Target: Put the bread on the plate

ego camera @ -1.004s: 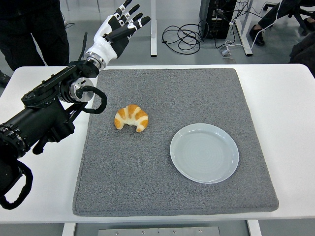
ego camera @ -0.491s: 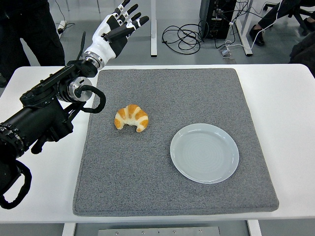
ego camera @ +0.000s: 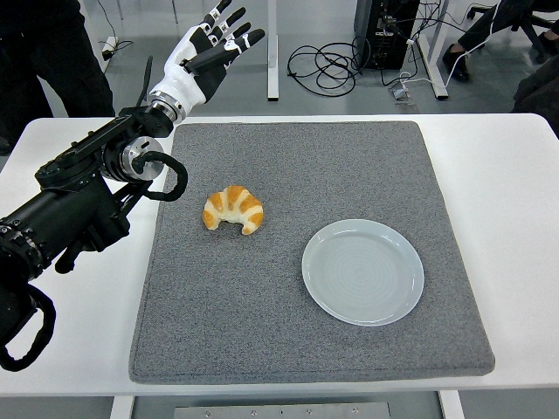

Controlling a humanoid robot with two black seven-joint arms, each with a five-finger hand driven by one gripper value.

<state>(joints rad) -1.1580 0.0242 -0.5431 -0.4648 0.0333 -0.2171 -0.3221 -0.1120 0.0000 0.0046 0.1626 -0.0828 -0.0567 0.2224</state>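
White table (ego camera: 515, 201) w/ one grey mat (ego camera: 297, 175) covering most of it; floor behind has cables at 12 o'clock. One bread (ego camera: 233, 209), a croissant, lies on the mat's left half, approx 9 o'clock from mat centre, not on any dish. One plate (ego camera: 362, 271), pale blue, sits on the mat at approx 4 o'clock from the croissant, near but apart, nothing on it. One robot arm in view: left hand (ego camera: 203, 54) raised past the table's far edge at 11 o'clock, fingers spread wide, holding nothing. Person's dark clothing at top left corner.
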